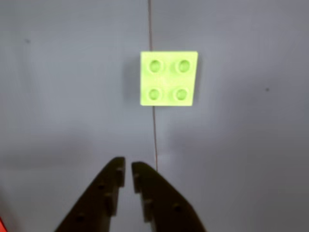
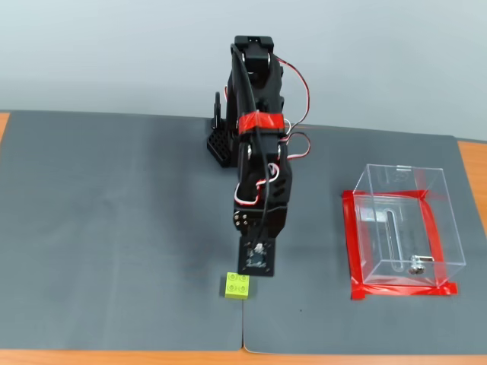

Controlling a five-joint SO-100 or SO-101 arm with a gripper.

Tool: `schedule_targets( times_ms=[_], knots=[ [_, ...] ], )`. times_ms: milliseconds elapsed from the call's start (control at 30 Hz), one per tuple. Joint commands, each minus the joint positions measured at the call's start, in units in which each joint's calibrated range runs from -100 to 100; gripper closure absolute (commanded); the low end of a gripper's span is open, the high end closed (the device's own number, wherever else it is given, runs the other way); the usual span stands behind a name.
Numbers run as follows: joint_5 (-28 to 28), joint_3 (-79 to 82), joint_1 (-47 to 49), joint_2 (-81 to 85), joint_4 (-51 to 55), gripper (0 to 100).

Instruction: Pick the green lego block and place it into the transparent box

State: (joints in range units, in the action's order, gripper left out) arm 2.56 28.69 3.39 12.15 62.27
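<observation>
Wrist view shows the gripper (image 1: 128, 169) at bottom centre, jaws nearly together and empty, aimed at the green lego block (image 1: 169, 78) upper centre, likely lining up a grasp. Fixed view puts the transparent box (image 2: 402, 228), red-taped, at right on the grey mat (image 2: 114, 220).

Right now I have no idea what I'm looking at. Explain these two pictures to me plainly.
This is a small black robot arm standing on a grey mat. The fixed view looks at it from the front. The wrist view comes from a camera riding on the arm, looking down past its two-finger gripper, whose fingers are nearly together and hold nothing. Just ahead of it lies a green lego block, also seen in the fixed view under the arm's tip. To the right in the fixed view stands a transparent box, open-topped, with red tape around its base.
</observation>
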Motion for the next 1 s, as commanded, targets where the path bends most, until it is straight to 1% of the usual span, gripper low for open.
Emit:
schedule_targets(
  times_ms=[0, 67, 133, 267, 300, 333, 433, 533, 967],
  knots=[
    [0.17, -3.32, -1.34, -1.34, -0.64, 98],
    [-0.30, -3.32, -1.34, -3.12, -1.42, 98],
    [-0.35, -3.32, -1.34, -4.05, -1.94, 94],
    [-0.30, -3.32, -1.34, -5.58, -3.94, 79],
    [-0.30, -3.32, -1.34, -6.09, -5.33, 71],
    [-0.30, -3.32, -1.34, -6.34, -6.20, 68],
    [-0.35, -3.41, -1.34, -6.68, -8.80, 61],
    [-0.35, -3.68, -1.34, -6.68, -10.71, 61],
    [-0.35, -6.76, -0.74, -12.70, -11.14, 61]
  ],
)
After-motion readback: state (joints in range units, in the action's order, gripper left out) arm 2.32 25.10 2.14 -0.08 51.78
